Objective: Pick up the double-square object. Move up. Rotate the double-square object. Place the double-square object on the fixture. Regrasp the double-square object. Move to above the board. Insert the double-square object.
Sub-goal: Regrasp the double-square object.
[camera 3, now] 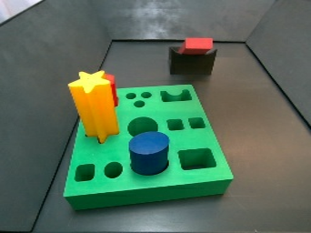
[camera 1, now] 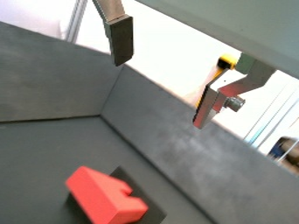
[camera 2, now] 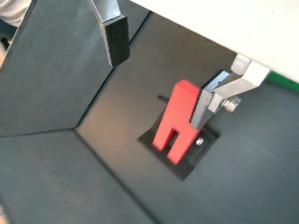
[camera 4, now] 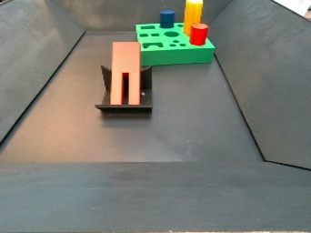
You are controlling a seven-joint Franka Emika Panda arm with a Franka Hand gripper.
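On the fixture (camera 4: 123,102), the double-square object (camera 4: 123,71); tool (camera 2: 163,66) open above.

Double-square object (camera 4: 124,71) lying on the fixture (camera 4: 125,106), the board (camera 4: 174,45) behind, tool (camera 2: 163,66) open above.

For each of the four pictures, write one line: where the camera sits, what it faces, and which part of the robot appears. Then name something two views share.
Wrist view: above the floor, facing the double-square object; gripper shows, jaws open.
Wrist view: looks down on the fixture; fingers show.
Side view: beyond the board, facing the far wall; no robot.
Side view: low, at the fixture's end, facing the board; no robot.
Shared: both side views show the yellow star prism.
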